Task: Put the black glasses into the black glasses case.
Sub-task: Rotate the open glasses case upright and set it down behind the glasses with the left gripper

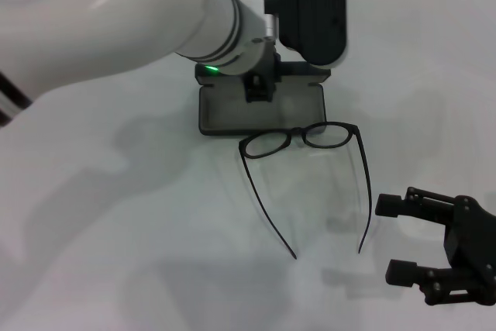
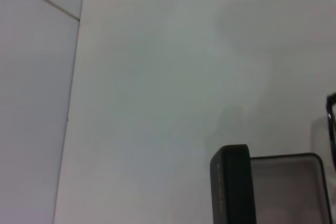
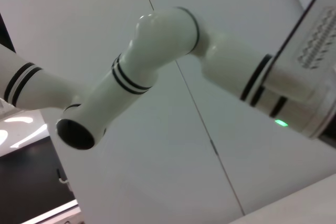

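Black glasses [image 1: 301,139] lie unfolded on the white counter [image 1: 139,215] just in front of the open black glasses case [image 1: 260,108], where the left end effector [image 1: 259,87] reaches in, while the right end effector [image 1: 403,239] waits spread open nearby.

place: robot lab | evidence: plain white tabletop [image 1: 116,215], bare white panelled wall [image 3: 173,171], white jointed robot arm [image 3: 152,51]
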Action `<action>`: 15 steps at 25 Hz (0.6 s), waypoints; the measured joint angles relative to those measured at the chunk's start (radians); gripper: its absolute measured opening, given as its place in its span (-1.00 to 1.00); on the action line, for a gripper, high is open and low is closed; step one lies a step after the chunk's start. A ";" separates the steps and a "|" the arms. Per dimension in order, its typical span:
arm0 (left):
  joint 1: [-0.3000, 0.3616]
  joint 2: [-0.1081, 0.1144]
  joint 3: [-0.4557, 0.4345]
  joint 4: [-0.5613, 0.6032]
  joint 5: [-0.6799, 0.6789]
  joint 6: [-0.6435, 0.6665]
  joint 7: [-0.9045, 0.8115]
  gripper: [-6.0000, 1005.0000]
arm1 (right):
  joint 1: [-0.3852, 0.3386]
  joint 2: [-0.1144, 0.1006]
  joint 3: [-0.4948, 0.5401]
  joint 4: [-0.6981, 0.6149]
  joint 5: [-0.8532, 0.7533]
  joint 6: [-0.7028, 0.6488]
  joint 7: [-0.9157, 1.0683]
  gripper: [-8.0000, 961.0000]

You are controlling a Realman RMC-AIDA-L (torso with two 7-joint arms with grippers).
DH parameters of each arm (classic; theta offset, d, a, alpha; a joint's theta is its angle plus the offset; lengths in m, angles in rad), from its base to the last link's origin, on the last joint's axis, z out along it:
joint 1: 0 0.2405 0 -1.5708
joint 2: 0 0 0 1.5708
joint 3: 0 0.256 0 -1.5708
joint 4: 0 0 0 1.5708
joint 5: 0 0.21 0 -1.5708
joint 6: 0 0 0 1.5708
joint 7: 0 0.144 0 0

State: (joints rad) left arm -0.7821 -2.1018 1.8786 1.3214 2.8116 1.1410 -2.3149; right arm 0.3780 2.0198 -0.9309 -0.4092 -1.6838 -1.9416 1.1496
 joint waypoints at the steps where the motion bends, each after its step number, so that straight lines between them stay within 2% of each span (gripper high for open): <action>1: -0.011 0.000 0.004 -0.014 -0.009 -0.005 -0.004 -0.50 | 0.001 0.000 -0.002 0.008 0.000 0.001 -0.003 0.81; 5: -0.048 0.001 0.010 -0.060 -0.071 -0.015 -0.005 -0.49 | -0.004 0.001 0.000 0.021 0.006 0.003 -0.014 0.81; 15: -0.054 0.000 0.016 -0.080 -0.083 -0.015 -0.003 -0.46 | -0.005 0.000 0.008 0.021 0.011 0.010 -0.016 0.81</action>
State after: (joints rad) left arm -0.8365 -2.1020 1.8944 1.2419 2.7286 1.1260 -2.3179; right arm 0.3732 2.0202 -0.9232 -0.3880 -1.6731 -1.9317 1.1335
